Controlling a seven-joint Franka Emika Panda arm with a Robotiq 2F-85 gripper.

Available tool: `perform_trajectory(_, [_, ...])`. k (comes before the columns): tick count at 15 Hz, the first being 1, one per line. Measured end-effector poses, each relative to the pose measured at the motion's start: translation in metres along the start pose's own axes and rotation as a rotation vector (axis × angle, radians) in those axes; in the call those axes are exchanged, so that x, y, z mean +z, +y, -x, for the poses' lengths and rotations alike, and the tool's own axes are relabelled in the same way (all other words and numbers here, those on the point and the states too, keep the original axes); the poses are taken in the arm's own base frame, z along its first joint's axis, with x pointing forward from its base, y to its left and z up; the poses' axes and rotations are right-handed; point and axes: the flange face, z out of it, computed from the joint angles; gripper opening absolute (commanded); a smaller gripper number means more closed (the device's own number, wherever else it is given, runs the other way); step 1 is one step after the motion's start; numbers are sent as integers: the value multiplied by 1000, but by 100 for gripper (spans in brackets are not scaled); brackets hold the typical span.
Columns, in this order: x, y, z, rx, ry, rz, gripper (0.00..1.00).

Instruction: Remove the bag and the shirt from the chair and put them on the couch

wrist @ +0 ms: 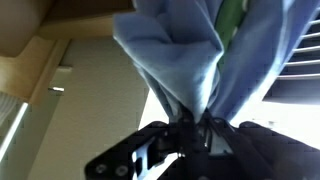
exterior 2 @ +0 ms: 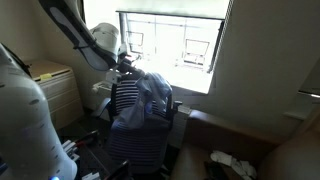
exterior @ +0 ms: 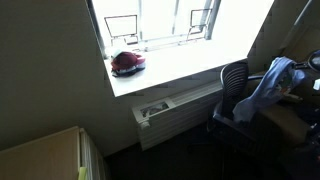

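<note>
The pincer [wrist: 193, 125] is clamped on the shirt [wrist: 180, 60]: in the wrist view its dark fingers pinch a gathered neck of light blue cloth, which fans out wide directly beyond the tips. In an exterior view the pincer [exterior 2: 126, 62] sits at the top of the garment, and the shirt [exterior 2: 152, 100] hangs below it in loose folds against the black office chair [exterior 2: 128, 140], in front of the backrest. Whether the lower folds have cleared the chair I cannot tell. In an exterior view the shirt [exterior: 272, 85] hangs just beside the chair [exterior: 233, 85], its upper end drawn up and away from the backrest. Beyond the pincer, well apart, lies a bright window sill [exterior: 185, 72] with a red-and-black rounded object [exterior: 127, 63] on it. A tan-brown mass low beside the chair [exterior: 290, 122] may be the couch, though too little shows to be sure. The bag I cannot pick out in any view. By my judgement the task is early: the shirt is gripped and being raised but not delivered, and carrying it to the couch, then fetching the bag, remains.
</note>
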Motion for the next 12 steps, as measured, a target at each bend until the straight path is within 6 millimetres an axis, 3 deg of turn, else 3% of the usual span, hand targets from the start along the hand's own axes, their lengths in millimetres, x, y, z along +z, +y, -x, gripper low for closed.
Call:
perform_trajectory(1, [-6,6,2,36,-16,-20,10])
perform_trajectory(2, [-10,8,5,53,-22,-27,3])
perform_trajectory(4, [-12,5,9,59,-26,-34,3])
perform_trajectory(7, [0,16,3,54,44,74,3])
perform_trajectory(9, [15,42,-7,49,133,166,3])
perform_trajectory(12, [45,113,-24,19,271,303,3])
